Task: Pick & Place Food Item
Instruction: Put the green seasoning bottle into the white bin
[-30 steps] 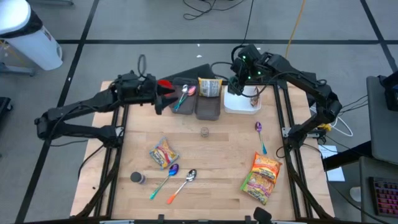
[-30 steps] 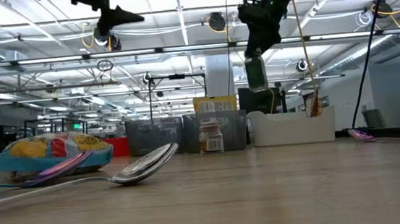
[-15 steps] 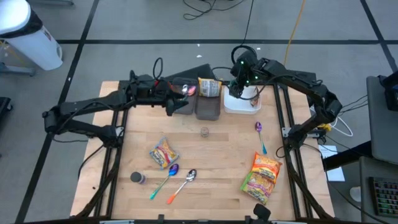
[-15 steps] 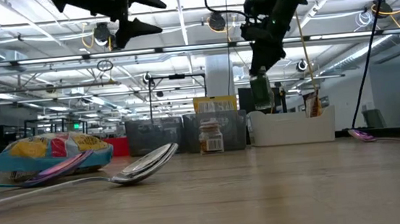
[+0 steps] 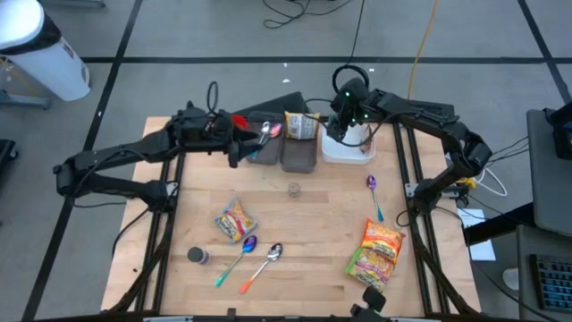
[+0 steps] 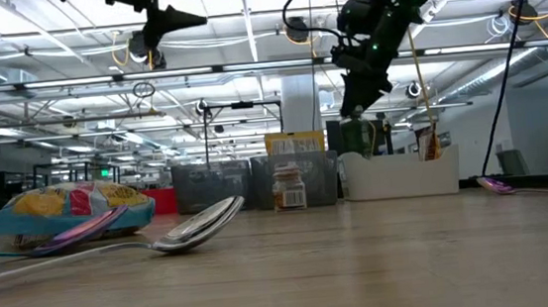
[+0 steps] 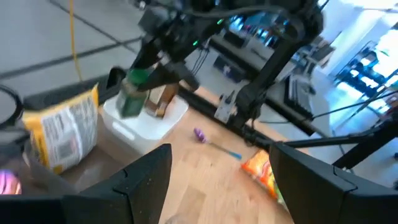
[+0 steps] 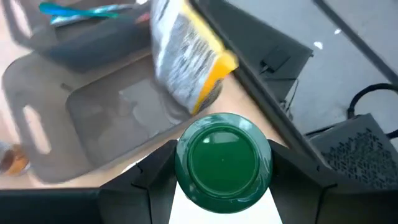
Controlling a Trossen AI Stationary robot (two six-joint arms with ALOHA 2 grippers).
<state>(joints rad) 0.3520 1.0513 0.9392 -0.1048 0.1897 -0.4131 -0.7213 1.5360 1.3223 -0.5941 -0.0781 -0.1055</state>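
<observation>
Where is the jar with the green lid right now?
The green-lidded jar is held in the right gripper, up above the white bin at the table's far edge, right of the yellow food packet in the high view.

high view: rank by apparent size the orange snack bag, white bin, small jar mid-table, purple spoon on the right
1. orange snack bag
2. white bin, close to the bag and partly hidden by the right gripper, so its place is unsure
3. purple spoon
4. small jar

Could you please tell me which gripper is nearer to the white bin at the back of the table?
Right. The right gripper hangs directly over the white bin, holding a green-capped jar. The left gripper is off to its side, above the grey bins.
</observation>
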